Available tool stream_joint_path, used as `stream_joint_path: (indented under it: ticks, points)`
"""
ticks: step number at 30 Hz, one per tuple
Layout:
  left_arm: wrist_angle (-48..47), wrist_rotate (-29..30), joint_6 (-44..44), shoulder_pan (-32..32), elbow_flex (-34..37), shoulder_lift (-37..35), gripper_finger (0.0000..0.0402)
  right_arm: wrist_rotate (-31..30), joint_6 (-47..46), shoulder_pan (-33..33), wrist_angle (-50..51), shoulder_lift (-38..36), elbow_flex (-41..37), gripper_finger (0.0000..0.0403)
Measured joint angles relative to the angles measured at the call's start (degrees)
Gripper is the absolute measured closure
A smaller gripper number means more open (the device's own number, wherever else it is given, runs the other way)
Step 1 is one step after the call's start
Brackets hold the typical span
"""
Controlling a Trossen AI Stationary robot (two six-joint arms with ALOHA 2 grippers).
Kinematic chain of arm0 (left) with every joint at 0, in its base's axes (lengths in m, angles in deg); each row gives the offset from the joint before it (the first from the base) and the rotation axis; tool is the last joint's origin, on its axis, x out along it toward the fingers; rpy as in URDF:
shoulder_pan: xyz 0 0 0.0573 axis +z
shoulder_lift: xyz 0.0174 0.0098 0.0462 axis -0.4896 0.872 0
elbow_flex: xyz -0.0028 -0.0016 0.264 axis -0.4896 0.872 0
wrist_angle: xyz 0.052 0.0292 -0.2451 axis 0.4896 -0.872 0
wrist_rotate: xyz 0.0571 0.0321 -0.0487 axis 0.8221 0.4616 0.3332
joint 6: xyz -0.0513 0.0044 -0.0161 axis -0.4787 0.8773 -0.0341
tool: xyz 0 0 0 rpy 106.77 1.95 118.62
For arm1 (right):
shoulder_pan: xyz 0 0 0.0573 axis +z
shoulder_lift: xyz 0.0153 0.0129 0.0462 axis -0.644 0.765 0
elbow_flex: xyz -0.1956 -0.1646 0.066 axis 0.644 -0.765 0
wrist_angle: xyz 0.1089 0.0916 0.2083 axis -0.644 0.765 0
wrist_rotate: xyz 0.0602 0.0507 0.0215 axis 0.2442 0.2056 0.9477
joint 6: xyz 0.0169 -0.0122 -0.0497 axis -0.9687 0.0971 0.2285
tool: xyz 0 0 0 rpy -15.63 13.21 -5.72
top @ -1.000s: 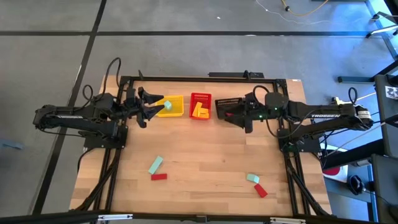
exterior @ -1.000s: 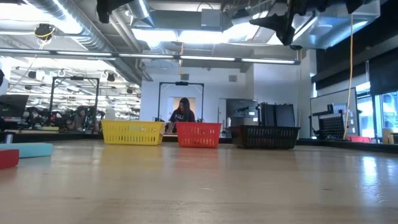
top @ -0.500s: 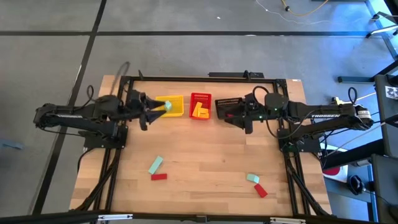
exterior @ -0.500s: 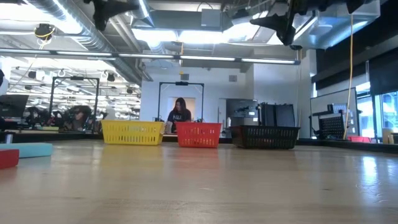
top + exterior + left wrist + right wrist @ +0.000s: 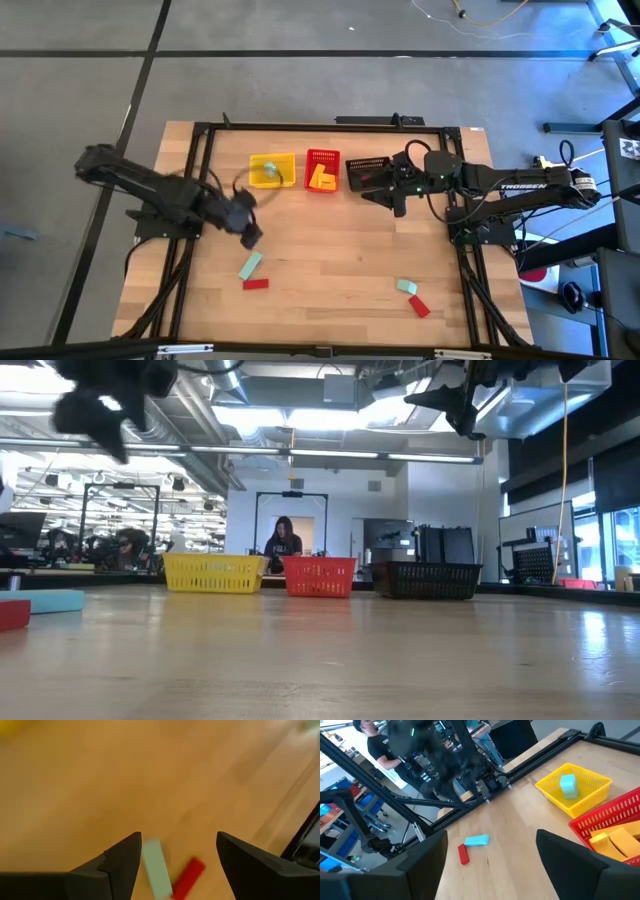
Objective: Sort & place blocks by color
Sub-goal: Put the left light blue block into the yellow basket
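My left gripper is open and hangs above the near-left part of the table. A pale teal block and a red block lie flat just beyond its fingers. Another teal block and a red block lie near the near-right corner. One teal block lies in the yellow basket. Yellow blocks lie in the red basket. My right gripper is open and empty, high beside the black basket.
The three baskets stand in a row along the far edge. A black frame borders the table. Bare wood lies in the table's middle. People are in the room behind.
My left gripper has swung fast from the yellow basket toward the near edge and is still moving toward the near-left teal and red blocks. The teal block has stayed in the yellow basket. My right arm has kept still.
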Motion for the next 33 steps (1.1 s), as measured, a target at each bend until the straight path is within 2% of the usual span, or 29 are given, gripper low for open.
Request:
stream_joint_path:
  ticks: [6, 13, 22, 29, 31, 33]
  points:
    - [0.95, -0.78, -11.60, -8.98, -0.09, 13.38, 0.0152, -0.07, 0.23, 0.00, 0.35, 0.02, 0.00, 0.0099]
    - [1.26, -1.48, -16.18, -11.78, -0.07, 24.91, 0.0152, -0.13, 1.55, 0.00, 0.37, 0.02, 0.00, 0.0098]
    - [7.09, -1.80, -14.35, -11.84, 0.34, 30.68, 0.0152, -1.63, 1.67, 0.00, 0.49, 0.02, 0.00, 0.0098]
    - [11.77, -4.96, -14.41, -11.84, 3.85, 32.64, 0.0152, -3.02, 1.40, -0.02, 0.50, 0.02, 0.00, 0.0098]
    - [11.82, -5.14, -13.45, -11.82, 3.98, 32.66, 0.0160, -3.02, 1.35, -0.02, 0.49, 0.02, 0.00, 0.0098]
    - [11.80, -5.52, -11.25, -11.37, 4.02, 32.35, 0.0184, -3.02, 1.35, -0.02, 0.50, 0.02, 0.00, 0.0098]
